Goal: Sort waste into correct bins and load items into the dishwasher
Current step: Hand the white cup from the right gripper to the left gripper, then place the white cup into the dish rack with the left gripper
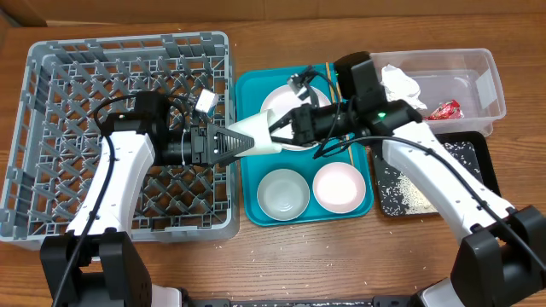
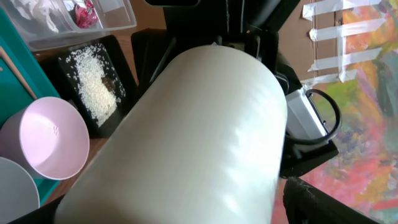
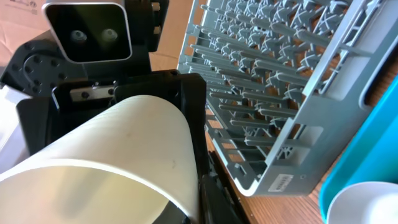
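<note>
The small white cup (image 1: 260, 136) hangs on its side between my two grippers, over the left part of the teal tray. My left gripper (image 1: 230, 143) is open around its left end. My right gripper (image 1: 286, 126) grips its rim end. The cup fills the left wrist view (image 2: 199, 137) and shows its open mouth in the right wrist view (image 3: 124, 143). The plate (image 1: 277, 98) and two bowls (image 1: 282, 193) (image 1: 339, 186) sit in the teal tray. The chopsticks (image 1: 331, 72) lie on the tray's right side.
The clear tub (image 1: 478, 68) at the back right holds the napkin (image 1: 399, 83) and red wrapper (image 1: 447, 109). The black tray (image 1: 482, 153) holds rice (image 1: 401, 192) and a brown scrap (image 2: 107, 84). The teal tray (image 1: 247, 196) lies between rack and bins.
</note>
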Robot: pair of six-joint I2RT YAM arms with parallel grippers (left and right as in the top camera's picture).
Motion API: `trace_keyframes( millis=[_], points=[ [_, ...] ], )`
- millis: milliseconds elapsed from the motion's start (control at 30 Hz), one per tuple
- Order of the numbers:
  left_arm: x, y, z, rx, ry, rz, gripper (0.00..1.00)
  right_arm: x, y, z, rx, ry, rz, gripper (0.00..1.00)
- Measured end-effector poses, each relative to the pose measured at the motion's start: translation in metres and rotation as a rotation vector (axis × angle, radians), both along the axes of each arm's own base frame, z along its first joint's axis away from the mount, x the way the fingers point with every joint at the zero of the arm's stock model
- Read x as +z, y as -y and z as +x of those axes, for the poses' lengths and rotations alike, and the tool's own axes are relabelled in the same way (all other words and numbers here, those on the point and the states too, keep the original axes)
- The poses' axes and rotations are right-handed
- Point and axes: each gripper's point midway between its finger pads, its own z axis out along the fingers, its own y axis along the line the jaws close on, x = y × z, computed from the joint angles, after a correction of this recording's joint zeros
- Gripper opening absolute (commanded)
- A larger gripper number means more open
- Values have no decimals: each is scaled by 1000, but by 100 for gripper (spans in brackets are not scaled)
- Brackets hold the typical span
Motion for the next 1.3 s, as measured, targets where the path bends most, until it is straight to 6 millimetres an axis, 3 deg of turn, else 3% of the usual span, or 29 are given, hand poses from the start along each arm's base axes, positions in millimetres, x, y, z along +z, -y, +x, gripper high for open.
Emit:
trace_keyframes(
  millis=[733, 800, 833, 967, 1133, 1300],
  points=[
    [-5, 0, 1, -1, 12, 31, 80, -14, -6, -14, 10, -89, -28, 4],
    [-5, 0, 1, -1, 13, 31, 73, -14, -6, -14, 11, -94, -29, 4],
    [-5, 0, 1, -1, 13, 31, 54, -14, -6, -15, 13, -96, -28, 4],
    [-5, -2, 2, 6, 11, 24, 30, -10, -6, -17, 31, -96, -9, 5],
    [-6, -2, 2, 5, 14, 31, 21, -13, -5, -20, 33, -118, -19, 20],
    [-7, -4, 4, 13, 19, 35, 22, -20, -3, -19, 10, -137, -50, 49]
  ],
)
